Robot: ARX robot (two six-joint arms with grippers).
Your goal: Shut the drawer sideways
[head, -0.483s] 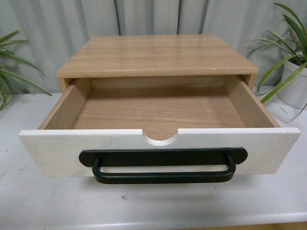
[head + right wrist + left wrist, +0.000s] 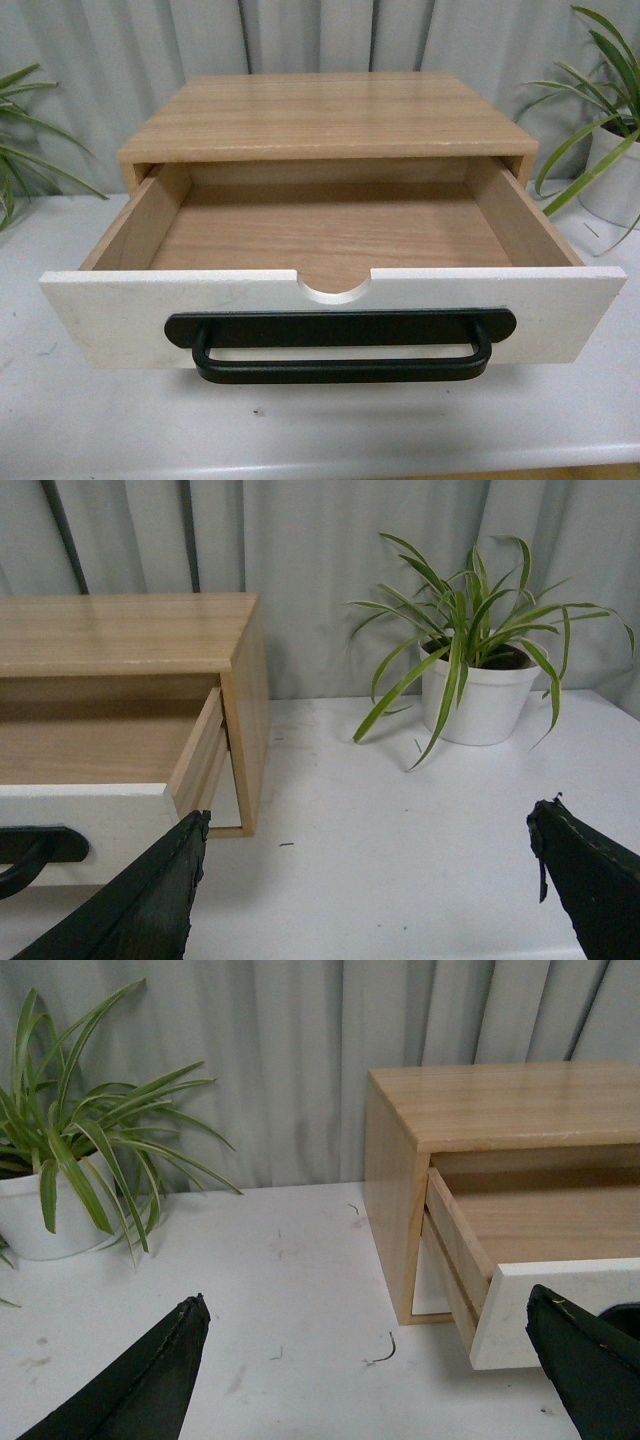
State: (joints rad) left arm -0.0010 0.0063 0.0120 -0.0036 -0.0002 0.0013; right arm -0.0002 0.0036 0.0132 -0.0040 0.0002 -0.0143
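Front view: no change vs 0.5 s ago; drawer (image 2: 330,245) sits pulled well out of wood case (image 2: 320,115), closing not started. Left gripper (image 2: 365,1300), right gripper (image 2: 367,810) both spread, empty, beside front panel (image 2: 110,315) ends; touching? can't tell. Bare table (image 2: 400,830) each side, plant pots (image 2: 485,705) further out, so room to push.

Looked like staged test bench in lab or studio, not lived-in room. Wooden cabinet (image 2: 320,115) with drawer (image 2: 330,235) sat on plain white table (image 2: 60,420). Tabletop was scuffed and flecked beside cabinet. Grey pleated curtain (image 2: 100,60) hung as backdrop directly behind cabinet, filling view there. Spider plant (image 2: 70,1150) in white pot stood left of cabinet, second potted plant (image 2: 483,702) right of cabinet, both near curtain.
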